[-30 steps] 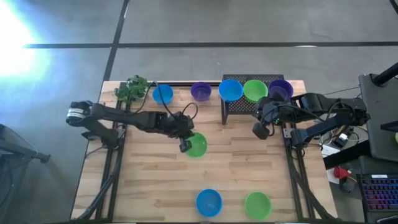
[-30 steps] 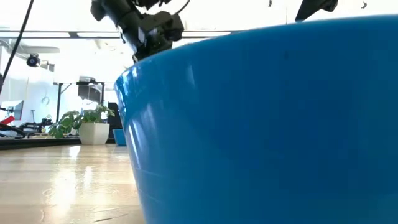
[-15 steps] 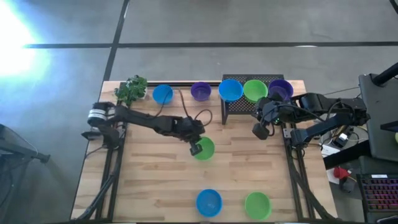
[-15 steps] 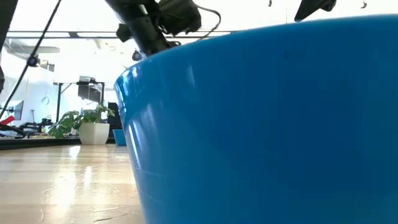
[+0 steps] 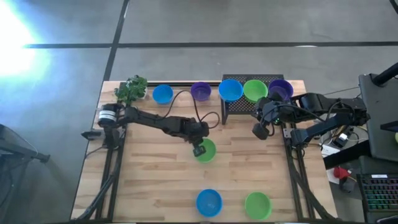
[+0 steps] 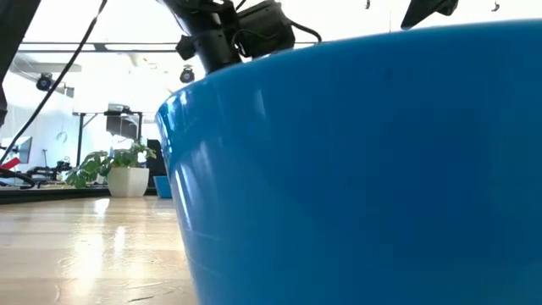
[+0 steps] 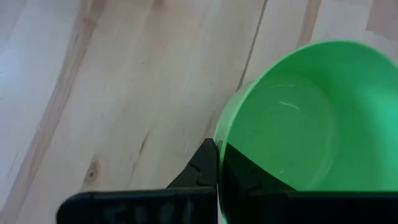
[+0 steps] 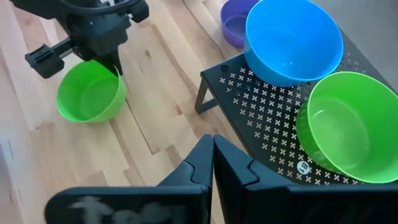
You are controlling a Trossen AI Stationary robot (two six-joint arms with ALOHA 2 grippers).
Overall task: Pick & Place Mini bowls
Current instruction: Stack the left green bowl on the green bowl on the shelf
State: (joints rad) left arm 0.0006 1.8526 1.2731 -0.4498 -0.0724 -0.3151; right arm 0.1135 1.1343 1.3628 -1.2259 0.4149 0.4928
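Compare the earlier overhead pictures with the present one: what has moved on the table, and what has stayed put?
The left gripper, shut on the rim of a green bowl, has carried that bowl rightward toward the table's middle and slightly toward the near edge. The right gripper stayed shut beside the black rack, and all the other bowls and the plant kept their places.

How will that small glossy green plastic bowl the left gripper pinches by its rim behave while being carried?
The small glossy green plastic bowl looks thin-walled, so probably light and stiff. Its shiny rim could slip or swivel in the left gripper, which pinches one edge only. Set down flat, it seems unlikely to roll.
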